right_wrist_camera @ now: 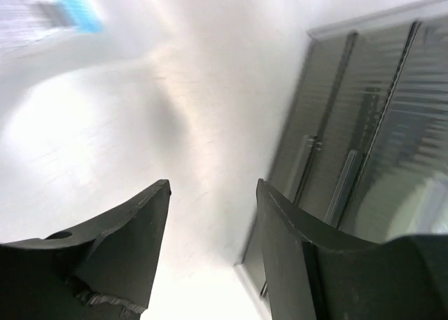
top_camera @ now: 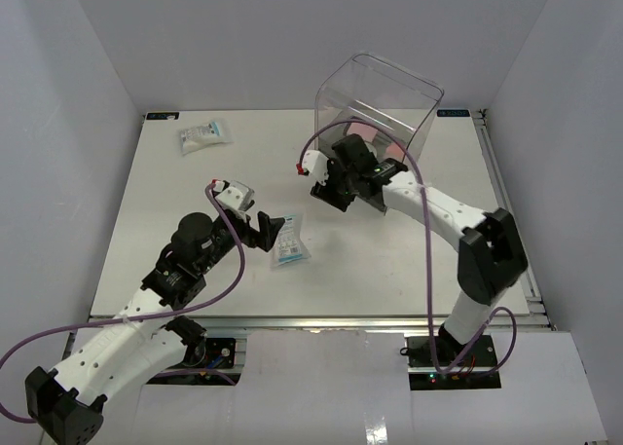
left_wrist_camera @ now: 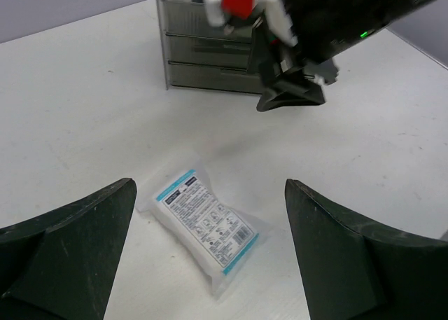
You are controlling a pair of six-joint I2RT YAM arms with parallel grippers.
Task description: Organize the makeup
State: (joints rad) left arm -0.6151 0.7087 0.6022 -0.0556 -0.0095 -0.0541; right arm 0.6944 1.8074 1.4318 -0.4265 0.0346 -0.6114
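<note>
left gripper: jaws spread as wide as they went, nothing between the pads; hung well above the table, pointed fwd toward the drawer box
near packet: white-and-blue flat packet, lay flat on the table approx mid-table, printed side up, blue band at each short end, turned diagonal; sat below the gap betw. the left fingers, touching neither in the wrist view
far packet: 2nd white-and-blue packet, flat on the table near the far left corner, well apart from both arms and from the near packet
right gripper: jaws partly apart, gap bare, nothing held; aimed down at bare table just in front of the drawer box, box front to the right of the fingers in its own wrist view
drawer box: big clear plastic box w/ grey drawers, stood at the far right of the table; drawer fronts faced the arms, looked shut in the left wrist view, though the right arm hid part of them
pink item: flat pink piece seen thru the clear wall of the drawer box; which compartment, couldn't tell
table: white top, both packets and the drawer box rested on it
grippers vs each other: right one sat beyond the near packet, betw. it and the drawer box; left one on the packet's near side; the two were near but apart
cables: purple, one looped along each arm
</note>
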